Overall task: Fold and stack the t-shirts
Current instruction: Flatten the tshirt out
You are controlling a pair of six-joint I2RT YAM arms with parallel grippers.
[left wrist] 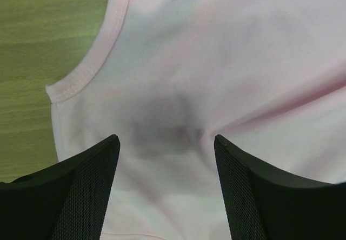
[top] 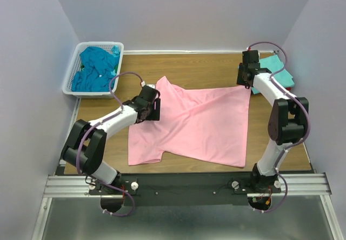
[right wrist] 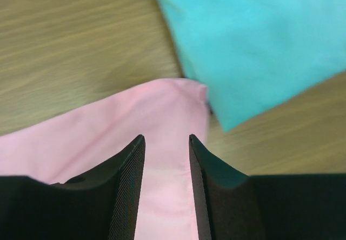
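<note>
Pink t-shirt (top: 200, 124) lies spread flat on the wooden table (top: 200, 67), between the two arms. We see the left gripper (left wrist: 166, 138) spread wide just over the fabric beside a curved ribbed hem, holding nothing; its arm reaches in low from the left. The right gripper (right wrist: 166, 137) is parted only narrowly above the shirt's far right corner, its arm stretched well forward. Just beside that corner lies the aqua t-shirt (right wrist: 259, 40). Teal-blue t-shirts (top: 97, 67) are heaped in the white basket (top: 70, 77) at far left.
</note>
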